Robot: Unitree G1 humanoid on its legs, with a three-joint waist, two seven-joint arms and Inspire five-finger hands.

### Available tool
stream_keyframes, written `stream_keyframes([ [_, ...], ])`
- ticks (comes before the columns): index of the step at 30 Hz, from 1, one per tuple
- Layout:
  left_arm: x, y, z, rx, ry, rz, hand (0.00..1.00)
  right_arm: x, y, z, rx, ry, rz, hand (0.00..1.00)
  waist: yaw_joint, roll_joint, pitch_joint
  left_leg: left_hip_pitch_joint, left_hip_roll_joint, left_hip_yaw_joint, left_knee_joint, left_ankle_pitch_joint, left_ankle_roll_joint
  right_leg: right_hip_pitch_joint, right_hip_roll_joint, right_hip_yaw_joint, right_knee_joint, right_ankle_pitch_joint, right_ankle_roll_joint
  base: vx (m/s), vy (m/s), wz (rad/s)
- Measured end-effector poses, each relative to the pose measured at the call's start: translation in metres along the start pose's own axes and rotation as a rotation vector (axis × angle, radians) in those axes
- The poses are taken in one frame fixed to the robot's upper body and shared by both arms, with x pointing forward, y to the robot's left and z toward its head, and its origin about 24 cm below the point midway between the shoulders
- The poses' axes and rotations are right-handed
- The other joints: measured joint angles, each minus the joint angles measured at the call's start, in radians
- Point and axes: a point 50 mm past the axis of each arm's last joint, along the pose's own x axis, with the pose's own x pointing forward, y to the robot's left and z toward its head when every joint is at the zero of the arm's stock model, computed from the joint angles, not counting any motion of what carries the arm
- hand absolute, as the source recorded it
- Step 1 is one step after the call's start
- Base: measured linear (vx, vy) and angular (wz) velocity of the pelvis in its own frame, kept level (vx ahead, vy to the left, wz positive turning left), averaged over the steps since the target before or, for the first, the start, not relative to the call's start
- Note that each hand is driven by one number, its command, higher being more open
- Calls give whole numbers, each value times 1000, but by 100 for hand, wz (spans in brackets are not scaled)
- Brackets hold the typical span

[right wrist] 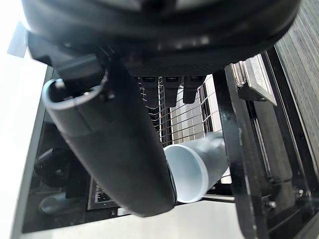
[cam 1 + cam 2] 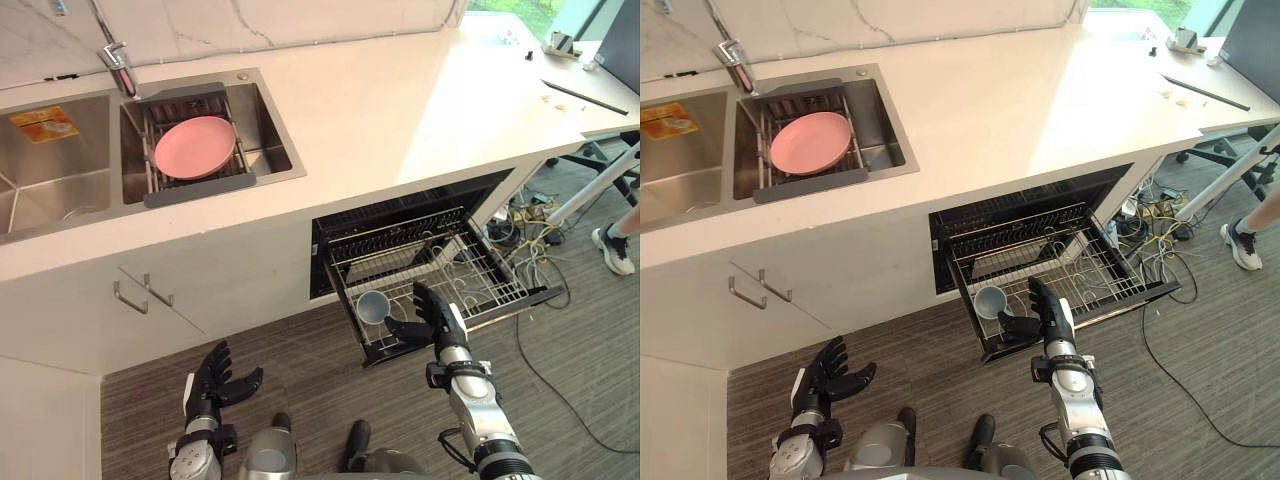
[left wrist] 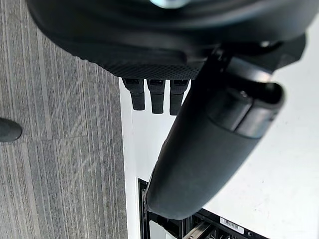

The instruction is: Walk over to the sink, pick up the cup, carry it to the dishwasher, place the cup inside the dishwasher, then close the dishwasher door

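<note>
A pale blue-grey cup stands upright in the front left corner of the pulled-out dishwasher rack, its mouth up. In the right wrist view the cup rests on the wire rack just past the thumb. My right hand hovers open right beside the cup, fingers spread, not holding it. My left hand hangs open low over the floor in front of the cabinet. The dishwasher under the counter stands open with the rack slid out.
A pink plate sits on a rack in the right sink basin. White counter runs above the dishwasher. Cabinet handles are at the left. Cables and a person's shoe lie at the right on the floor.
</note>
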Motion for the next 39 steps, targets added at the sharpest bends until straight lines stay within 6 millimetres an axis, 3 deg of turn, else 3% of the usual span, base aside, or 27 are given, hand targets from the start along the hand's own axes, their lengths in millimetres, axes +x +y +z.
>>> stream_keyframes([
  [6, 8, -3, 12, 4, -37, -21, 90, 15, -3, 16, -3, -30, -54, 90, 18, -24, 20, -56, -28, -16, -34, 39, 10, -42, -16, -15, -47, 42, 11, -71, 48, 10],
  [14, 7, 0, 11, -16, -37, 6, 90, 14, -6, 40, 36, -148, -110, 90, 24, -24, 30, -51, -48, -16, -61, 54, 27, -51, -32, -14, -46, 48, 14, 25, 42, 2],
  [21, -9, -13, -2, -103, -17, 39, 90, -38, -15, 67, 152, -398, -201, 90, -14, -21, 29, 31, -66, -50, -90, 30, 27, 31, -58, -55, 1, -14, 29, 55, 27, 21],
  [22, -14, -11, -7, -120, -5, 56, 90, -48, -15, 67, 166, -422, -203, 90, -19, -22, 27, 44, -43, 18, -74, -9, 37, 49, -66, -71, 19, -31, 34, 31, 19, 47],
  [24, -21, -14, -15, -137, 22, 62, 90, -64, -21, 70, 167, -467, -218, 90, -49, -8, 18, 46, 30, 214, -14, -25, 26, 80, -81, -132, 31, -50, 46, 78, 33, 81],
  [25, -26, -16, -20, -148, 39, 59, 90, -69, -26, 72, 158, -494, -215, 90, -67, 2, 13, 44, 72, 312, 35, -42, 26, 91, -98, -168, 58, -71, 58, 99, 106, 93],
  [26, -29, -17, -24, -152, 53, 50, 90, -72, -29, 74, 157, -511, -206, 90, -70, 9, 10, 42, 76, 324, 62, -44, 15, 91, -116, -181, 98, -95, 70, 84, 153, 79],
  [29, -42, -15, -38, -120, 93, 39, 90, -78, -26, 71, 134, -534, -134, 90, -66, 12, -14, 59, 29, 294, 58, -60, 21, 91, -171, -186, 180, -149, 94, 55, 124, 39],
  [33, -45, -12, -41, -95, 93, 20, 90, -78, -7, 78, 81, -592, 36, 90, -66, 22, -29, 70, -30, 255, 62, -87, 54, 77, -249, -168, 300, -194, 113, 34, 106, 34],
  [36, -43, -15, -39, -57, 88, -32, 90, -77, -5, 81, 22, -604, 76, 90, -73, 14, -32, 79, -59, 215, 85, -102, 70, -10, -316, -78, 551, -188, 99, 20, 91, 49],
  [37, -43, -17, -39, -39, 90, -62, 90, -75, -4, 83, 5, -610, 83, 90, -80, 5, -34, 100, -81, 183, 83, -108, 80, -64, -337, 2, 693, -149, 36, 50, 96, 55],
  [38, -43, -18, -40, -35, 92, -74, 90, -75, -4, 83, 2, -610, 82, 90, -89, 6, -34, 110, -85, 162, 81, -110, 87, -87, -331, 46, 735, -136, 17, 84, 78, 90],
  [39, -44, -20, -41, -24, 95, -93, 90, -75, -3, 83, -5, -607, 77, 90, -108, 5, -39, 118, -86, 119, 79, -118, 100, -98, -277, 121, 752, -183, 42, 74, 17, 83],
])
